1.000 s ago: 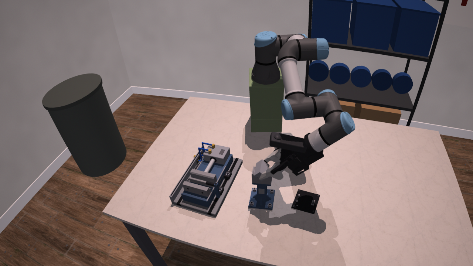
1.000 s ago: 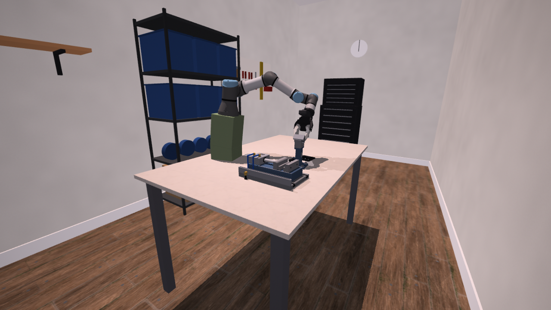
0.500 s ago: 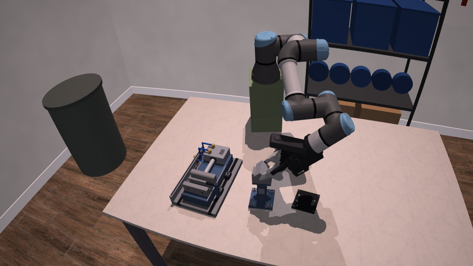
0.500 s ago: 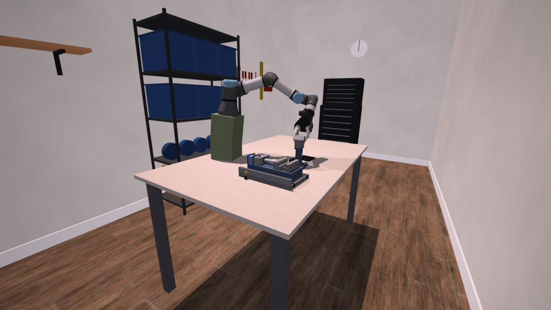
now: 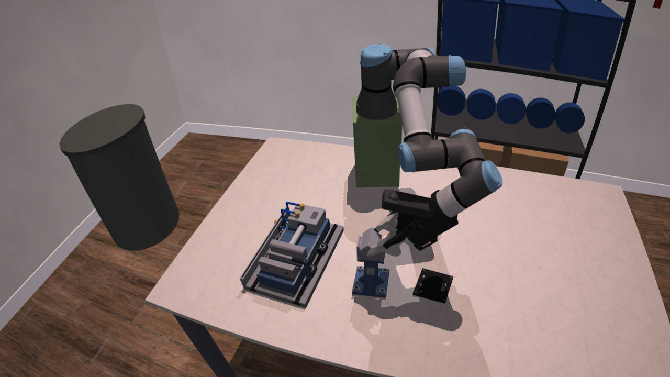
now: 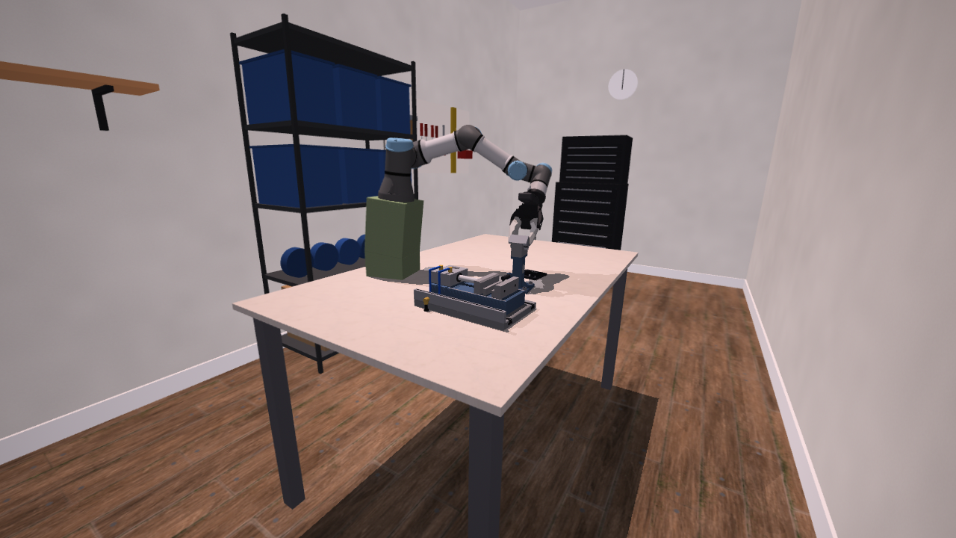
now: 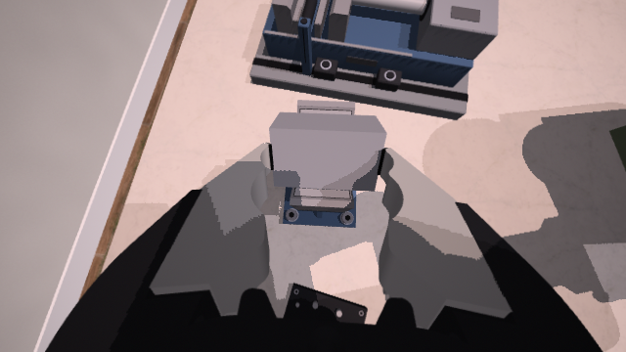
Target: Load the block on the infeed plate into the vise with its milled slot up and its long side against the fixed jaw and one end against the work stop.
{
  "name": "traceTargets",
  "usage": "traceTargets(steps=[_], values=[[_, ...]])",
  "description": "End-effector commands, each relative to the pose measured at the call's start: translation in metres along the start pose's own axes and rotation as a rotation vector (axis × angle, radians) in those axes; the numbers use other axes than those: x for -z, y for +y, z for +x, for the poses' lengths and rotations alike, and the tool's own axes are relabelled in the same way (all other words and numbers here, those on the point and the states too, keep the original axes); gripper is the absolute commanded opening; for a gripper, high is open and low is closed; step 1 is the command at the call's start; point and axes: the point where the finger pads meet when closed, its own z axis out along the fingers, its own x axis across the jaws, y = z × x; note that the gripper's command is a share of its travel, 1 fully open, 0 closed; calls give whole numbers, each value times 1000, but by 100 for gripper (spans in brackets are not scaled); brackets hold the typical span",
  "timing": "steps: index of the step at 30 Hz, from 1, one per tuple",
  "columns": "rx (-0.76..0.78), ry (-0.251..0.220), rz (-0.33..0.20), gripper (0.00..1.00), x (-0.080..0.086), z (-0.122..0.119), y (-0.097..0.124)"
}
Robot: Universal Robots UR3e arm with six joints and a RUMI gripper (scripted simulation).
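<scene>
- Vise [image 5: 281, 283] [image 6: 461, 313] [image 7: 430, 68] near the V-block [image 6: 517, 251] [image 7: 326, 104] (bit snug, tbh)
- hand [image 5: 373, 241] [image 6: 522, 239] [image 7: 325, 148] clamped on the part [image 5: 370, 240] [image 6: 518, 239] [image 7: 328, 152], right at the V-block
- black plate [image 5: 433, 287] [image 6: 535, 274] [image 7: 328, 304] close by, surface [image 5: 538, 257] [image 6: 401, 334] [image 7: 220, 122] stretches wide beyond

Dark grey joints with sky-blue caps — pale tubes between — and a black end effector [image 5: 375, 241] [image 6: 523, 234] [image 7: 325, 148].

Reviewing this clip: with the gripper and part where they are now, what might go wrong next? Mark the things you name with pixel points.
The gripper [image 5: 380, 239] [image 6: 523, 235] [image 7: 325, 148] is shut on the part [image 5: 370, 240] [image 6: 518, 238] [image 7: 327, 152], held tilted at the V-block [image 6: 518, 251] [image 7: 323, 199].

1. If released at this tilt, the part might settle crooked or tip.
2. Pushing lower could jam it against the V-block or shift it between the fingers.
3. No view clearly shows the milled slot, so it may end up facing the wrong way.
</scene>
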Motion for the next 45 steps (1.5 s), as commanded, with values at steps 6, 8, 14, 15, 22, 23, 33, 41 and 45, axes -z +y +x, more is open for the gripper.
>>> traceTargets(steps=[6,8,14,15,22,23,33,41,45], values=[[-2,-3,0,0,1,-1,-1],[-2,-3,0,0,1,-1,-1],[-2,-3,0,0,1,-1,-1],[-2,-3,0,0,1,-1,-1],[-2,-3,0,0,1,-1,-1],[-2,-3,0,0,1,-1,-1],[-2,-3,0,51,1,-1,-1],[-2,-3,0,51,1,-1,-1],[-2,-3,0,51,1,-1,-1]])
